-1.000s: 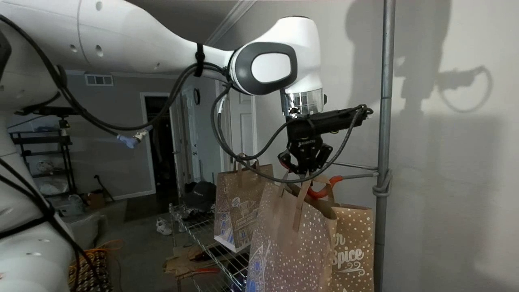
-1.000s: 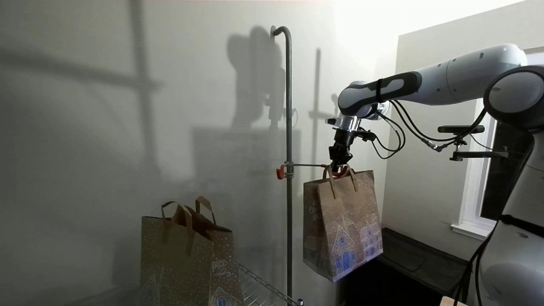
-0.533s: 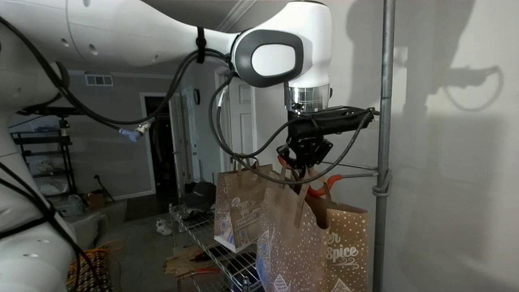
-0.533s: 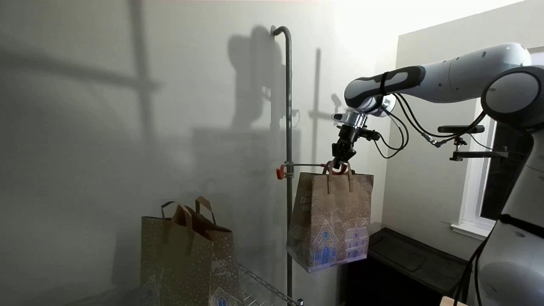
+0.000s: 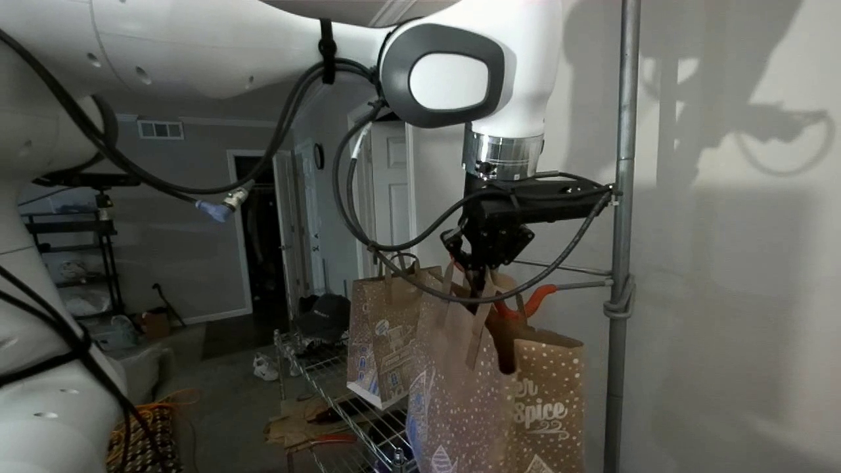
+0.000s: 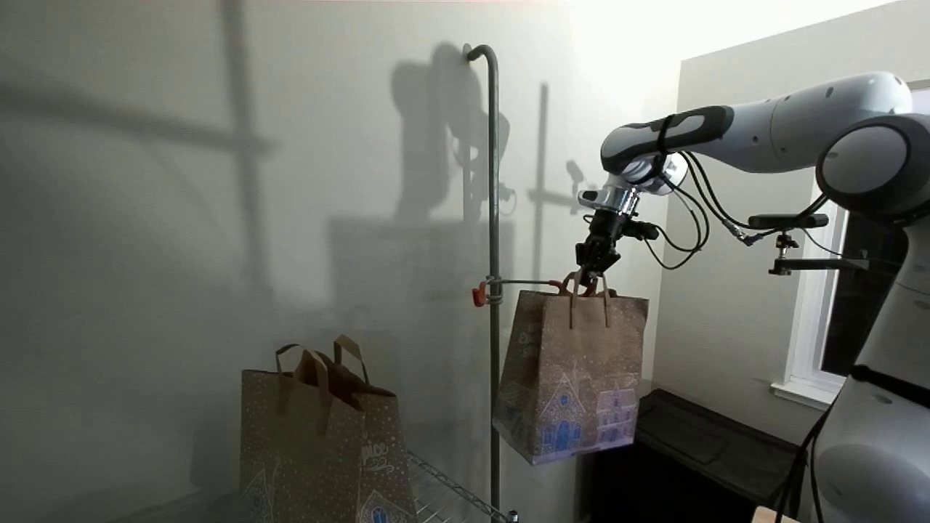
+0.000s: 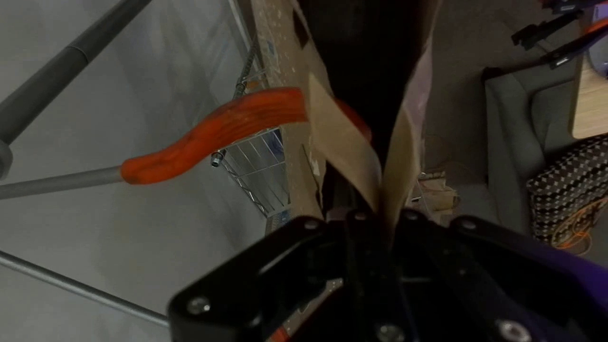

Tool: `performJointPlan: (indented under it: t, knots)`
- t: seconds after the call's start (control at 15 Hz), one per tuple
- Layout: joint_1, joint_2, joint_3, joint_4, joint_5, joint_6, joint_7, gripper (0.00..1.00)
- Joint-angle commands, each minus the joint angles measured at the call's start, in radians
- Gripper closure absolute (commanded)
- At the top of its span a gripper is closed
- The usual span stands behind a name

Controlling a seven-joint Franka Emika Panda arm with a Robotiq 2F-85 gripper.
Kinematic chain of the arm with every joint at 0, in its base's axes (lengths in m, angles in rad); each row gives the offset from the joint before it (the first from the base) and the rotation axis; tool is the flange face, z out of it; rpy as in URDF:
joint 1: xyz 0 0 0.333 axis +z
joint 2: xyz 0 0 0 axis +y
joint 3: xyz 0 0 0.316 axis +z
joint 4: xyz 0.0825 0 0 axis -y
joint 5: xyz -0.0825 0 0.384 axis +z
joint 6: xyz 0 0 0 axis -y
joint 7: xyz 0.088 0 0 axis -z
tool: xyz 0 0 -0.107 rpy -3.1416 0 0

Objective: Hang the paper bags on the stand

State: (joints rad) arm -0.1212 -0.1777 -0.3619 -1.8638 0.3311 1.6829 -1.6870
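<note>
In an exterior view the fingers [image 5: 475, 279] press together at the handle straps [image 5: 481, 325] of a kraft paper shopping bag [image 5: 460, 387], which hangs directly below them, near the metal stand [image 5: 624, 217] and its orange hook [image 5: 539, 299]. White lettering on the bag's dotted side panel reads "Spice", under the tail of another word, "er". Partly hidden behind it, a second kraft bag [image 5: 378, 348] shows by the wire rack [image 5: 355, 426], its white print too small to make out. In an exterior view the shopping bag [image 6: 585, 363] hangs beneath the fingers [image 6: 589, 276], beside the metal stand [image 6: 493, 218], its front printed with pale houses; the faint lettering on its shaded side cannot be read. The second kraft bag [image 6: 305, 436] sits well apart from the fingers, with "pice" legible on one panel. In the wrist view both handle straps [image 7: 344, 149] run together, pinched tight between the fingers [image 7: 359, 251]; the bag's dark mouth lies just past them. The orange hook [image 7: 237, 116] passes behind one strap and its end reappears between the two; whether it bears any weight cannot be told.
</note>
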Motion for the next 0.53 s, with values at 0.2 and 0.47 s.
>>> performJointPlan:
  t: [0.2,0.47]
  knots:
    - [-0.021,0.056,0.023,0.037,0.062,-0.071,-0.039,0.95]
    - [-0.05,0.07,0.005,0.054,0.145,-0.126,-0.046,0.96]
